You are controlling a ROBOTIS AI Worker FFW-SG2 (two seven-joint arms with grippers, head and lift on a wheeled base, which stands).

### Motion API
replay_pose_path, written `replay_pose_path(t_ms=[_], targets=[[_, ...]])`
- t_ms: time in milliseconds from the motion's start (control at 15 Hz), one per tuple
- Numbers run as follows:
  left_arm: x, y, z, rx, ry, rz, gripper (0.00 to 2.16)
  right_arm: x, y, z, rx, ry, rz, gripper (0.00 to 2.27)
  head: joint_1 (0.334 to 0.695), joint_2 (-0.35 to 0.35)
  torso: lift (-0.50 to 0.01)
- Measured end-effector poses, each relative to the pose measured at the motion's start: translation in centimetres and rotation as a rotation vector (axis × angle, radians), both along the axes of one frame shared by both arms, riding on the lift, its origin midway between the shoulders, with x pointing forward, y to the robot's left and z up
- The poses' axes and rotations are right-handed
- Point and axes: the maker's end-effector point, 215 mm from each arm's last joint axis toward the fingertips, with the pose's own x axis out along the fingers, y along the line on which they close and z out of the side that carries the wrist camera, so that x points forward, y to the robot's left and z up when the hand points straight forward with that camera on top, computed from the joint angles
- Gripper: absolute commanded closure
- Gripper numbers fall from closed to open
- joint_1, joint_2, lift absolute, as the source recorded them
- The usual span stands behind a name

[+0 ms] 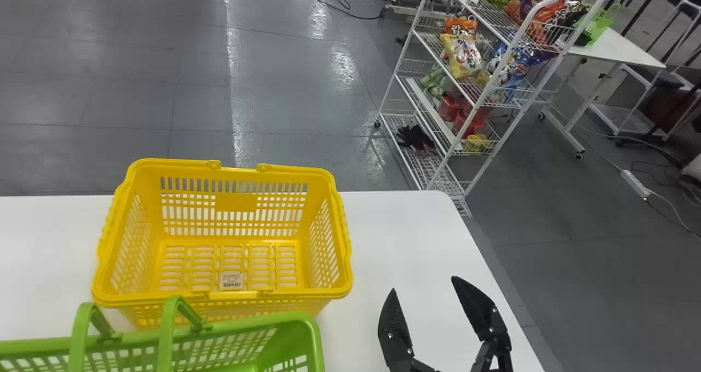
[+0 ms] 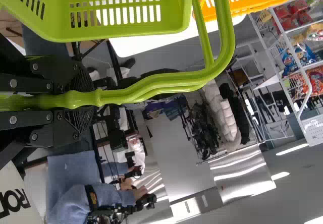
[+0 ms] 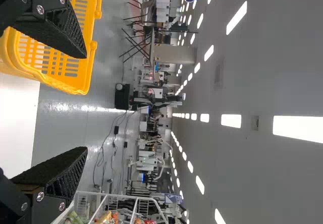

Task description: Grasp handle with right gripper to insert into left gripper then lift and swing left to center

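Note:
My right gripper (image 1: 430,312) stands open with nothing between its fingers, over the table to the right of the baskets. The right wrist view shows the same gripper (image 3: 75,103) with its two fingers wide apart. A green basket (image 1: 274,336) is at the front left, its two handles (image 1: 171,328) raised. In the left wrist view, my left gripper (image 2: 75,100) is shut on the handles (image 2: 166,81), which lie together between its pads; the green basket (image 2: 116,32) hangs from them. Behind it a yellow basket (image 1: 334,240) stands on the table, with nothing but a small label on its floor.
The white table (image 1: 394,224) has its right edge just past my right gripper. Beyond it stands a white wire rack (image 1: 454,142) with snack bags and a black glove. A second white table (image 1: 630,49) is farther back on the right.

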Motion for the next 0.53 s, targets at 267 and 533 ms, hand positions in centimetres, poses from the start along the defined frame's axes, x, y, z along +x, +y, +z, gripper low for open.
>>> replay_pose_path(t_ms=[267, 533], targets=[[0.0, -0.01, -0.01, -0.001, 0.001, 0.0, 1.83, 0.01, -0.18, -0.41, -0.004, 0.011, -0.003, 0.18, 0.695, -0.35, -0.093], [0.11, 0.04, 0.01, -0.002, 0.001, 0.001, 1.83, 0.04, -0.44, -0.82, -0.008, 0.02, -0.007, 0.18, 0.695, -0.35, -0.093]])
